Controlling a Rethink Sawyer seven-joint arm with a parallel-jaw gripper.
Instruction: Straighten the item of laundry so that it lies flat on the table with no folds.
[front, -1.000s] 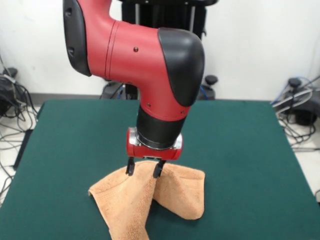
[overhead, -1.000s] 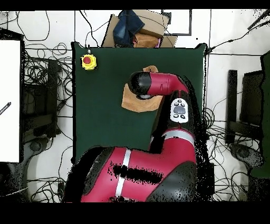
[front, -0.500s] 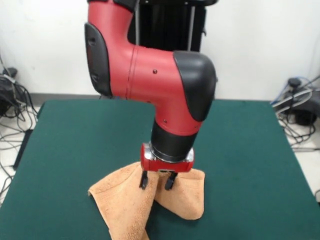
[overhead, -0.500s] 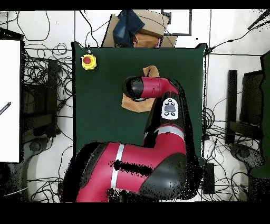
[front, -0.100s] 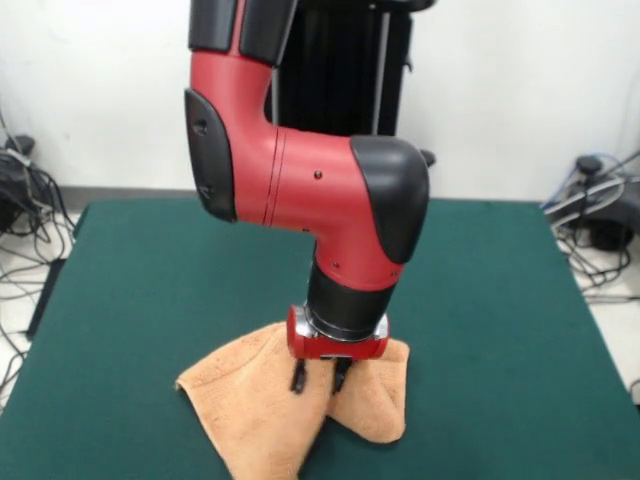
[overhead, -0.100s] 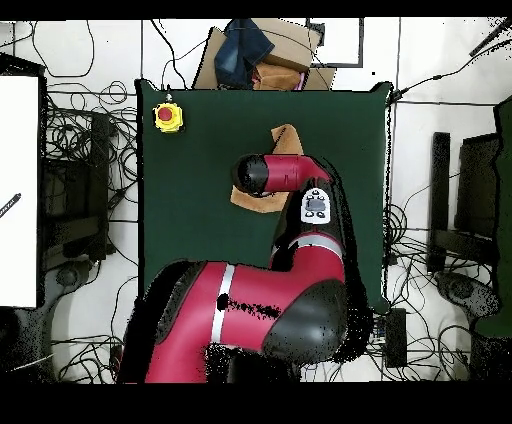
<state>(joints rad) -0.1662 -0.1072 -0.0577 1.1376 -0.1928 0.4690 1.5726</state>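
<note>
The item of laundry (front, -0.100s: 250, 410), a peach-orange towel, lies folded on the green table (front, -0.100s: 150, 260) near its front edge, with two flaps meeting at a ridge in the middle. My gripper (front, -0.100s: 318, 380) points straight down onto that ridge. It is open, and both dark fingertips (front, -0.100s: 297, 382) rest on the cloth. In the overhead view the arm hides the gripper, and only the towel's ends (overhead, -0.100s: 286, 135) stick out on either side of the arm.
A yellow box with a red button (overhead, -0.100s: 168, 117) sits on a corner of the table (overhead, -0.100s: 180, 220). A cardboard box with a dark blue thing on it (overhead, -0.100s: 258, 55) lies beyond the table's edge. Cables cover the floor around the table.
My gripper has moved down onto the towel's middle ridge. The towel has hardly changed shape.
</note>
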